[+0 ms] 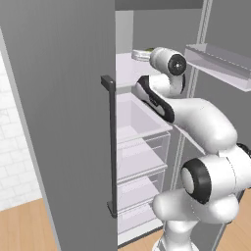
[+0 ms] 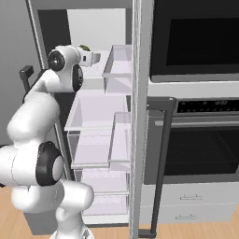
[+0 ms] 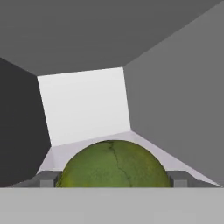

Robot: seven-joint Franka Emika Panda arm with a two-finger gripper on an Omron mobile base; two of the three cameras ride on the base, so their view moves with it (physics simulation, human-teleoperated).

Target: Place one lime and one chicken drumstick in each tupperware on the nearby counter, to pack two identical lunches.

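My gripper (image 3: 113, 179) reaches deep onto an upper shelf of the open fridge. A green lime (image 3: 113, 164) is held up off that shelf between the two fingertips (image 3: 47, 178), which press on it from either side. From the base, the hand (image 1: 140, 55) sits at the shelf with a sliver of the lime (image 1: 147, 50) beside it. In the right base view the gripper (image 2: 95, 57) is there too, with the lime (image 2: 85, 47) peeking above the wrist. The chicken drumstick, tupperware and counter are out of view.
The fridge's grey door (image 1: 59, 122) with its dark bar handle (image 1: 109, 147) stands open on the left. Clear drawers (image 2: 93, 135) and door bins (image 2: 119, 65) lie below and beside the arm. A black wall oven (image 2: 196, 42) with its handle (image 2: 161, 163) is on the right.
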